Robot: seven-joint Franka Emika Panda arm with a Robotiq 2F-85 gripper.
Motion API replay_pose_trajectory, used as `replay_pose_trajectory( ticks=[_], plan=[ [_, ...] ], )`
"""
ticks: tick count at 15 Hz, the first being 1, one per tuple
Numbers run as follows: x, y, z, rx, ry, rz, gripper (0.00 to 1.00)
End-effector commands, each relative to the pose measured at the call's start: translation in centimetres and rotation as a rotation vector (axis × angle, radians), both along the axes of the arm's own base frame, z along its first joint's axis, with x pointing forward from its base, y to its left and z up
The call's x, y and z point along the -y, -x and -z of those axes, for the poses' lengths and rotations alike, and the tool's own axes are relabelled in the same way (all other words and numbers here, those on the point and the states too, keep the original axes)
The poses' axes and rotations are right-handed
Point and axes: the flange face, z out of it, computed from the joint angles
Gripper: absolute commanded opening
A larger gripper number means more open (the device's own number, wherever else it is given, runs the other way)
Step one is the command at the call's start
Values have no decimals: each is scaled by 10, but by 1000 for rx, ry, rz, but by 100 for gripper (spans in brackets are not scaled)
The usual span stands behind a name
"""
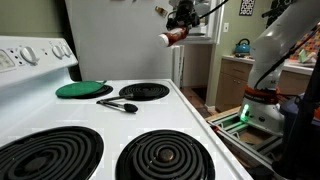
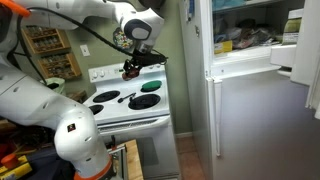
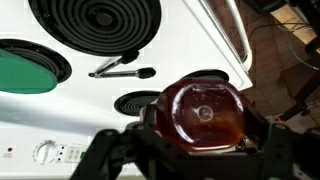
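Gripper (image 3: pixel 203 128) holds a reddish-brown container (image 3: pixel 205 108), its jaws spread wide and clamped on the container's 2 opposite sides. The hand hangs high in the air, and in an exterior view the container (image 1: pixel 172 39) tilts away from upright. Nearest below the hand lies a large coil burner (image 3: pixel 132 102) of the white electric stove (image 1: pixel 200 115). Farther out from the hand lie a black utensil (image 3: pixel 120 70) and a green lid (image 3: pixel 25 72) that covers another of the 4 burners. The step in hand looks like a carry above the cooktop. Lowering from here would call for levelling the container first and keeping it apart from the utensil.
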Motion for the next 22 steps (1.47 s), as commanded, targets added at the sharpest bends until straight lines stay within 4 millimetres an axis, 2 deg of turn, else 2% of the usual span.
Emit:
replay_pose_trajectory(
  ticks=[1, 7, 10, 11, 16, 17, 22],
  plan=[
    [-8, 4, 39, 35, -96, -5, 59],
    [-21, 2, 93, -8, -155, -25, 59],
    [-25, -1, 107, -38, -185, -34, 59],
    [-21, -1, 99, -45, -142, -34, 84],
    [-23, -3, 108, -61, -155, -34, 84],
    [-25, -3, 113, -59, -160, -28, 59],
    [-39, 9, 145, -79, -157, -88, 59]
  ],
)
